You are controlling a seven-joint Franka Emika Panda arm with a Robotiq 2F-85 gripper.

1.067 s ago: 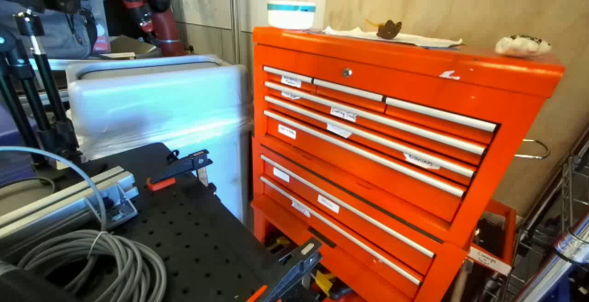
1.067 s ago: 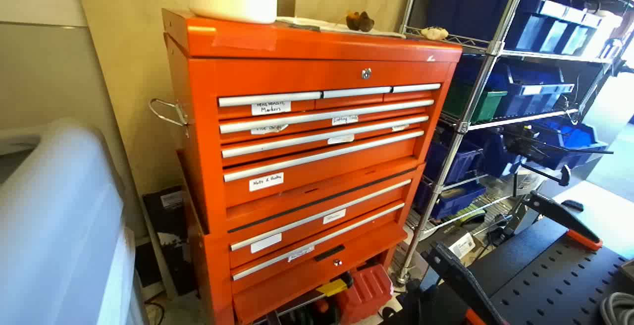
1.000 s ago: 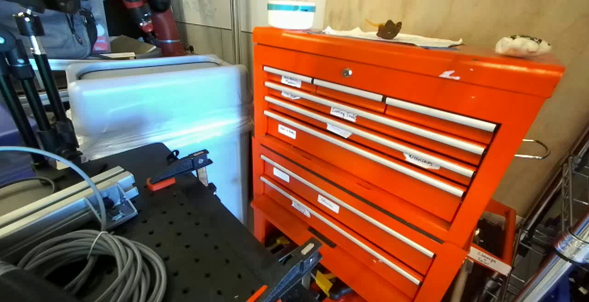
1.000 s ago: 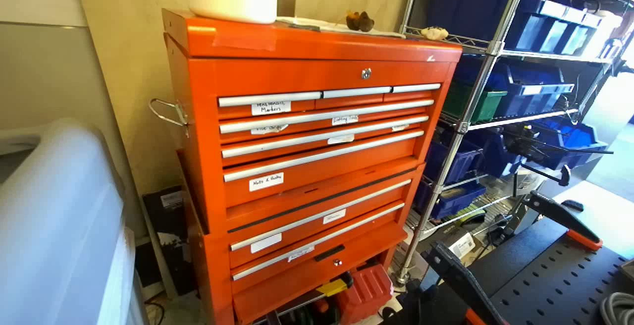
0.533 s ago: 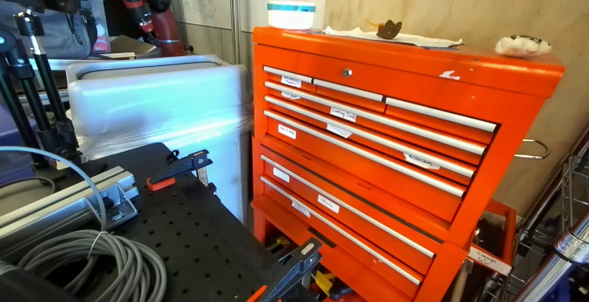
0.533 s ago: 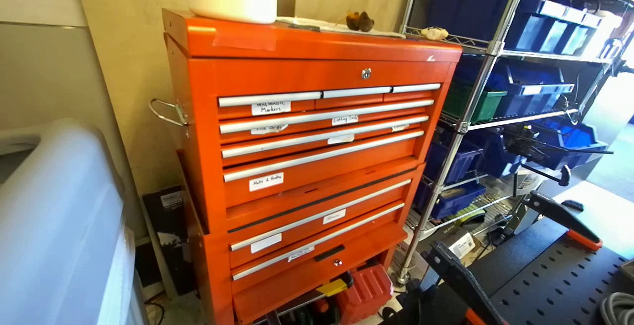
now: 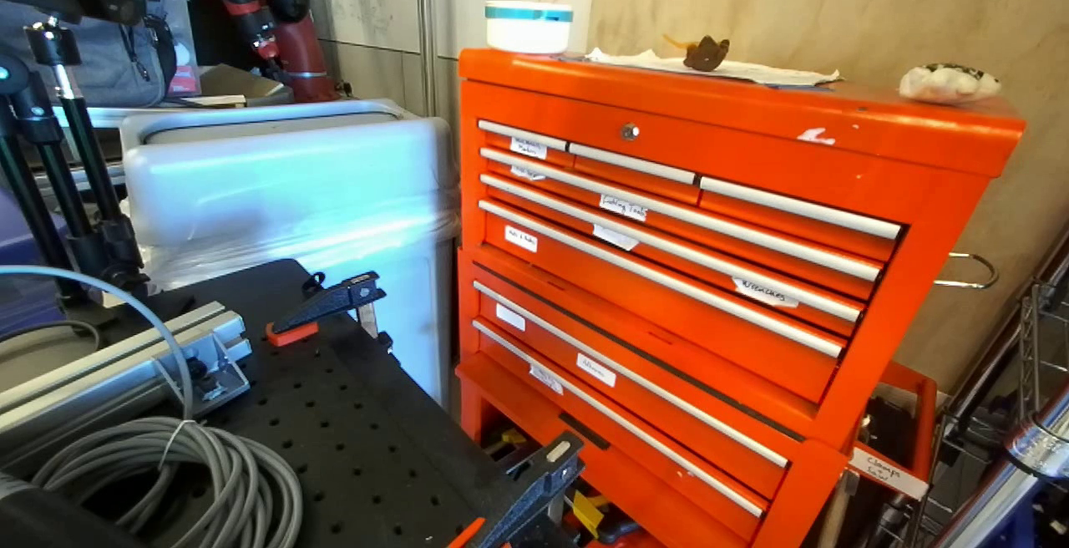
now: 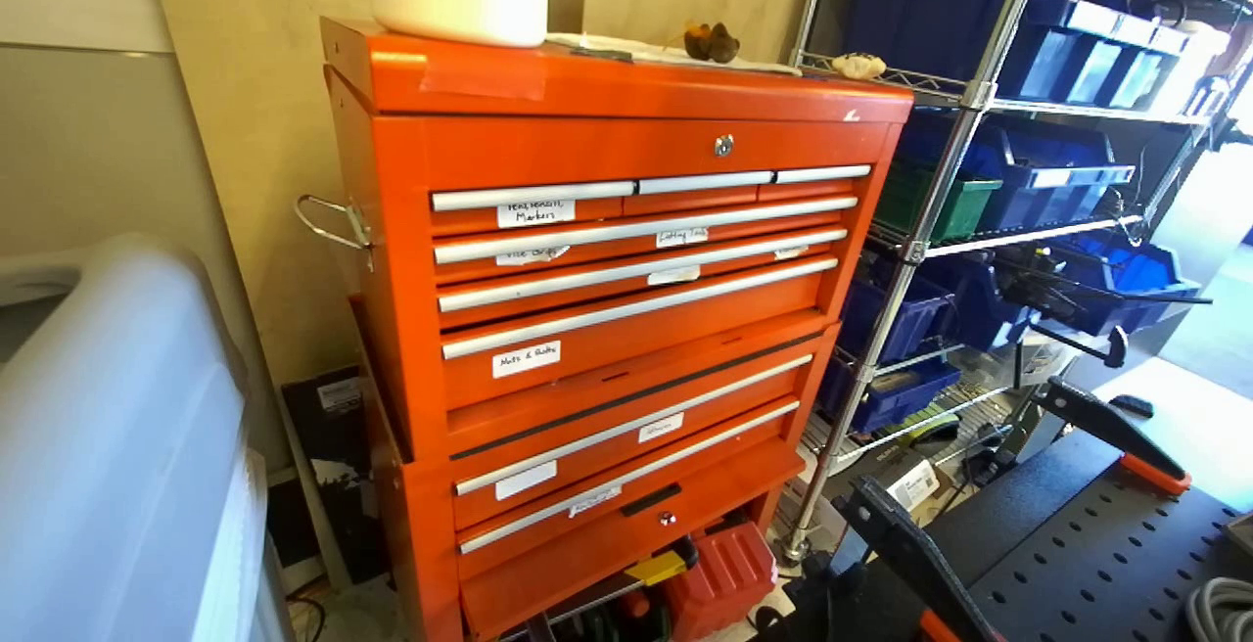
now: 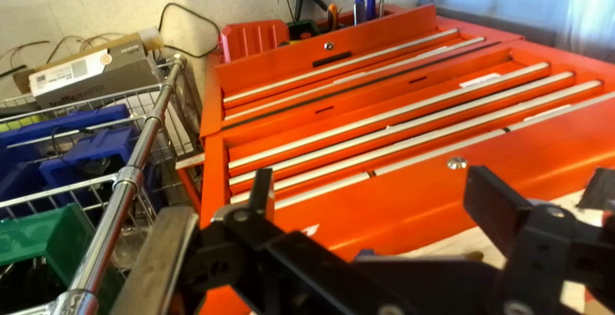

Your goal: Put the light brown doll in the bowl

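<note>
The light brown doll [image 7: 948, 84] is a pale cream, lumpy soft toy with dark marks, lying on top of the orange tool chest; it also shows in an exterior view [image 8: 858, 66]. The bowl [image 7: 529, 34], white with a blue band, stands on the opposite end of the chest top and shows in both exterior views [image 8: 460, 1]. In the wrist view my gripper [image 9: 370, 175] is open with nothing between its fingers, above the chest. The doll and the bowl are out of the wrist view. The gripper is out of both exterior views.
A darker brown lumpy item [image 7: 706, 53] lies on a white cloth [image 7: 777, 73] between doll and bowl on the orange tool chest [image 7: 735, 130]. A metal shelf rack [image 8: 969, 99] with blue bins stands beside the chest. A black perforated table [image 7: 359, 439] with clamps is in front.
A dark shape at the top right of an exterior view looks slightly shifted to the left. The doll, bowl and brown item have not moved.
</note>
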